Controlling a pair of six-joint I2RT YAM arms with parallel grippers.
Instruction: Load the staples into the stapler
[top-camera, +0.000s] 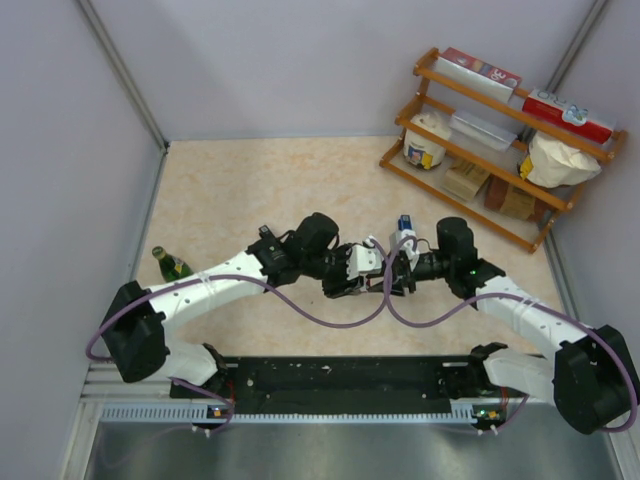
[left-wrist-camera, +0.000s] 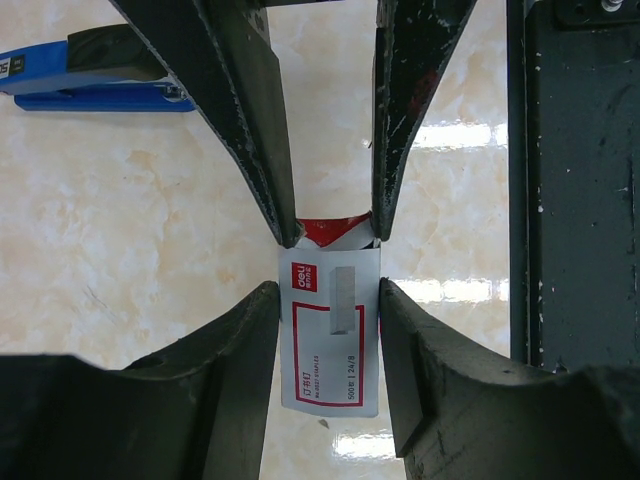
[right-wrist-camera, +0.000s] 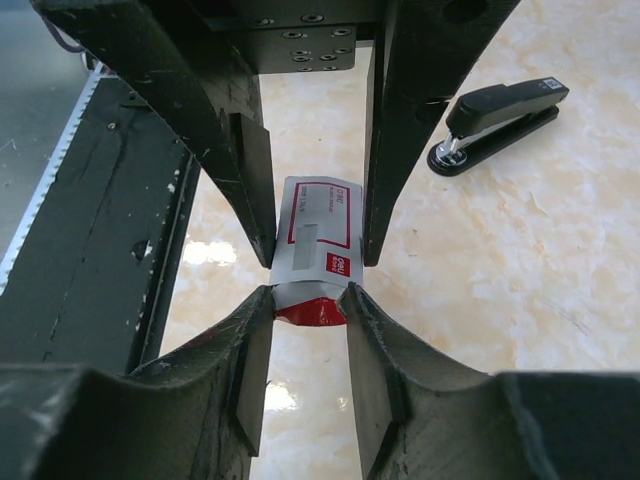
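Observation:
The small white staple box with red print (left-wrist-camera: 330, 340) is held above the table between both grippers. My left gripper (left-wrist-camera: 328, 300) is shut on the box's white body. My right gripper (right-wrist-camera: 308, 300) is shut on the box's red end flap (right-wrist-camera: 312, 308), and its fingers (left-wrist-camera: 270, 150) show at the top of the left wrist view. In the top view the grippers meet mid-table, left (top-camera: 360, 272) and right (top-camera: 393, 272). No loose staple strips show. A blue stapler (left-wrist-camera: 90, 75) lies on the table beyond them and also shows in the top view (top-camera: 405, 224). A black stapler (right-wrist-camera: 498, 122) lies on the table too.
A green bottle (top-camera: 170, 264) stands at the left by the left arm. A wooden shelf (top-camera: 500, 130) with boxes and containers fills the back right corner. A black rail (top-camera: 340, 378) runs along the near edge.

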